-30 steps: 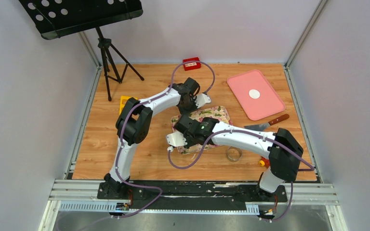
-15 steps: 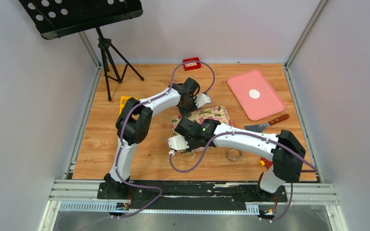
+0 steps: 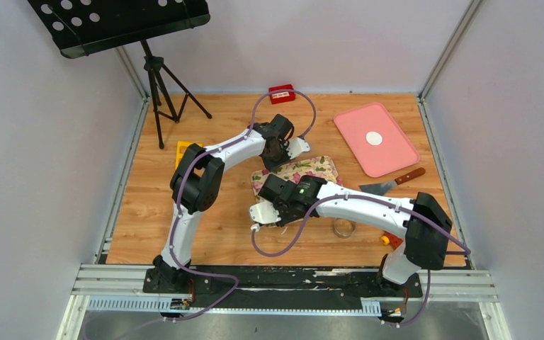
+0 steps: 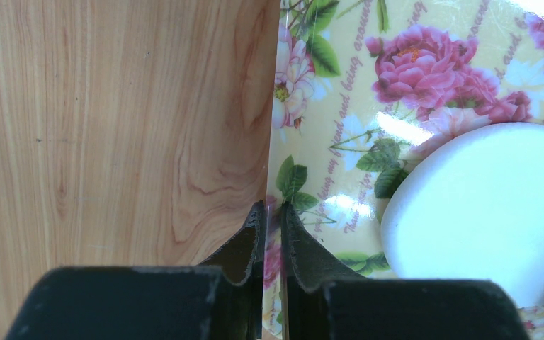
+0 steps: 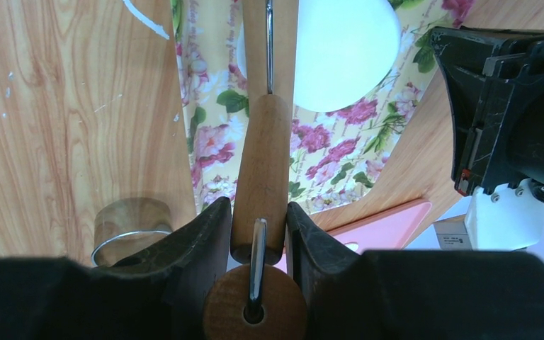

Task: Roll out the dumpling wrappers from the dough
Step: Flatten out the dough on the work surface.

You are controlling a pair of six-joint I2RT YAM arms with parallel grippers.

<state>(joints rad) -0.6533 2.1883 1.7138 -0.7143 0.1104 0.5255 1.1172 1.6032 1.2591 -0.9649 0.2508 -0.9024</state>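
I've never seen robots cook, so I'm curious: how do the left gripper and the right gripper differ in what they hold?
The left gripper pinches the thin edge of the floral mat; the right gripper clamps the thick wooden handle of the rolling pin. The left jaws nearly meet, while the right jaws stand apart around the handle. Both are gripping something close to the dough.

The glossy yellow flower-printed mat carries repeated slanted lines of brown script. One line seems to read "my friend and being around"; the rest cannot be made out. The small red box at the far edge of the wooden bench bears white labels, illegible.
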